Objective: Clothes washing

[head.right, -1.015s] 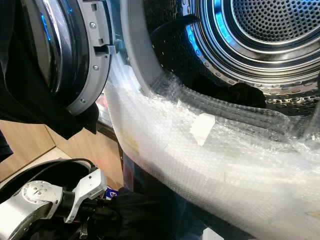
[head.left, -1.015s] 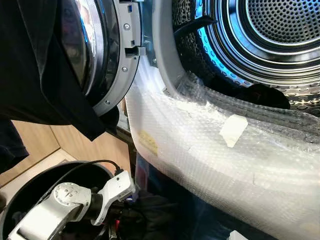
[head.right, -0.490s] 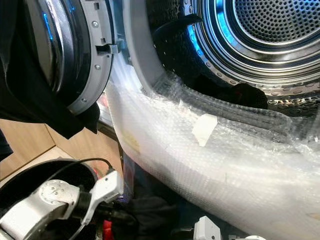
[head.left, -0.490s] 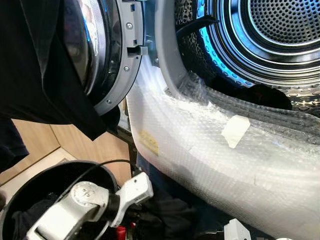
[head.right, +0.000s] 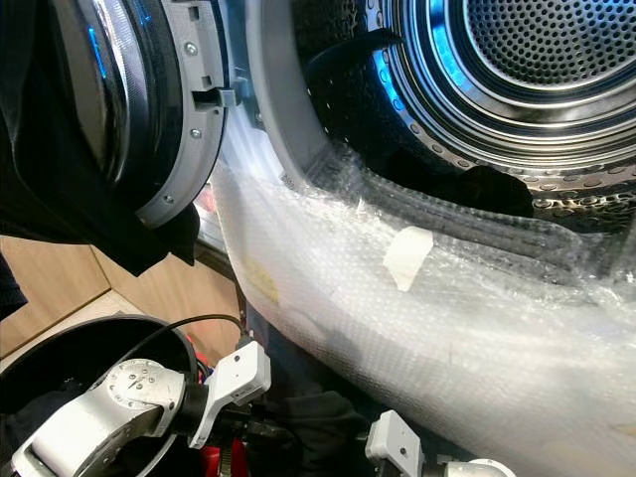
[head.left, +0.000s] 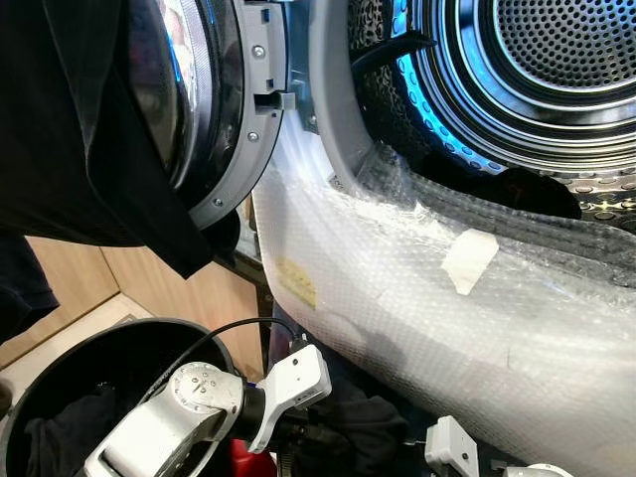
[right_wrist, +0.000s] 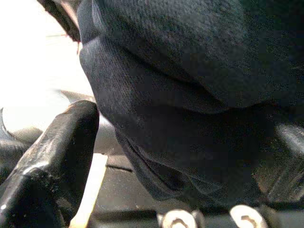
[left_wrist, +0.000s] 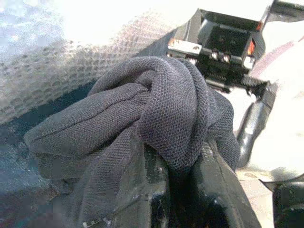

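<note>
The washing machine's drum [head.left: 556,60] stands open, with a dark piece of clothing [head.left: 527,189] lying at its lower lip. Below the opening, my left gripper [left_wrist: 183,185] is shut on a bunched dark grey garment [left_wrist: 142,109], held low in front of the machine [head.left: 358,427]. My right gripper [right_wrist: 166,142] faces it from the other side. Its fingers [right_wrist: 52,152] stand apart with the same garment between them. The right wrist [head.left: 447,447] shows at the bottom edge.
The round door [head.left: 238,129] is swung open to the left with a black cloth [head.left: 70,129] draped over it. Bubble wrap [head.left: 417,308] covers the machine's front below the opening. A black basket [head.left: 60,368] holding dark clothes sits at the lower left on the wooden floor.
My left arm has swung right with the garment, from over the basket to under the washer front. My right arm has risen into view at the bottom and reached the garment.
</note>
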